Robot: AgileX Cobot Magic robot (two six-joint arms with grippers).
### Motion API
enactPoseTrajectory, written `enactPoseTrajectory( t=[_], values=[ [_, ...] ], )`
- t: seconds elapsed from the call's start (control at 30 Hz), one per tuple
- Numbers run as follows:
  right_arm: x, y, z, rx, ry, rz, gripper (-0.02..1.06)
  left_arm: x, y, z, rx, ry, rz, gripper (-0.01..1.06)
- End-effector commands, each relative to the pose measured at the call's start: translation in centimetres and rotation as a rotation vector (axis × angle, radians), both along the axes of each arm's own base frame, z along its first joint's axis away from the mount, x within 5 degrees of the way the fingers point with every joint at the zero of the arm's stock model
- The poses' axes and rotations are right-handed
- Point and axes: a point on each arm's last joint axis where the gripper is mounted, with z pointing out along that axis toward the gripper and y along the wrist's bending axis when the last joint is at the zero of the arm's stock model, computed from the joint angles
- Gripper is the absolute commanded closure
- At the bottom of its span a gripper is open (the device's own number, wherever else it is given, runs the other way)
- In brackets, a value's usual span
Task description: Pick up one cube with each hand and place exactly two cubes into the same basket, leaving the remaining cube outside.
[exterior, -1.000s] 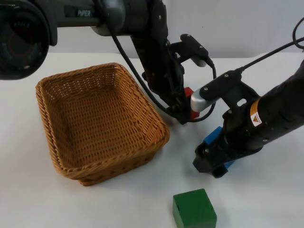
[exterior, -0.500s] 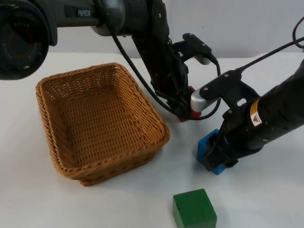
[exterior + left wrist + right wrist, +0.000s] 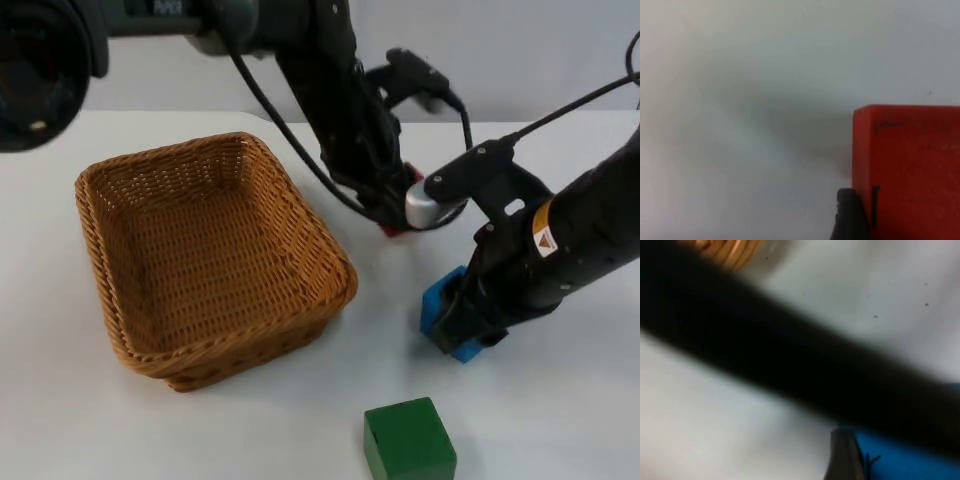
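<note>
Since a second ago the right arm has stayed at the blue cube (image 3: 440, 312), and the left arm has risen a little and shifted toward the upper right of the frame over the red cube (image 3: 400, 228). The right claw (image 3: 462, 325) now sits around the blue cube at right of centre in the top view; its fingers have closed on it. The left claw (image 3: 392, 215) is down at the red cube just right of the basket (image 3: 120, 330), one fingertip (image 3: 850, 215) lying against the cube's face; it too has closed on its cube. There are three cubes, one red, one blue and one green cube (image 3: 408, 440) at the lower edge on the white surface (image 3: 560, 430), and one empty wicker basket at left. The cubes look rigid, light and smooth-sided, so opposite flat faces, squarely pinched near mid-height, seem the best hold.
</note>
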Motion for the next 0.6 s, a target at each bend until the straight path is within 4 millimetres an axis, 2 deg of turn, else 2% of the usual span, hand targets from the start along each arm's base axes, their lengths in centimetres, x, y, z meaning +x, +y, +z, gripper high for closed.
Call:
enactPoseTrajectory(
  t=[0.0,0.07,0.1,0.23,0.27,0.43,0.47,0.57],
  values=[
    [0.1,-0.1,1.3,0.003,-0.023,0.002,1.05,-0.3,-0.5,3.1,-0.035,-0.035,-0.013,1.05],
    [0.0,-0.3,2.5,0.003,-0.037,-0.003,1.05,-0.5,-0.4,5.0,-0.045,-0.052,-0.015,1.05],
    [0.0,-0.3,2.5,0.003,-0.037,-0.003,1.05,-0.5,-0.4,5.0,-0.045,-0.052,-0.015,1.05],
    [-0.5,-0.9,5.5,0.001,-0.071,-0.014,1.05,-1.0,-0.1,8.6,-0.071,-0.091,-0.011,1.05],
    [-0.5,-0.9,5.5,0.001,-0.071,-0.014,1.05,-1.0,-0.1,8.6,-0.071,-0.091,-0.011,1.05],
    [-1.5,-1.9,9.1,0.002,-0.108,-0.038,1.05,-2.0,0.5,12.8,-0.102,-0.128,-0.006,1.05],
    [-1.5,-1.9,9.1,0.002,-0.108,-0.038,1.05,-2.0,0.5,12.8,-0.102,-0.128,-0.006,1.05],
    [-2.0,-2.3,10.9,0.022,-0.140,-0.046,1.05,-2.6,0.8,15.0,-0.120,-0.157,-0.007,1.05]
  ],
)
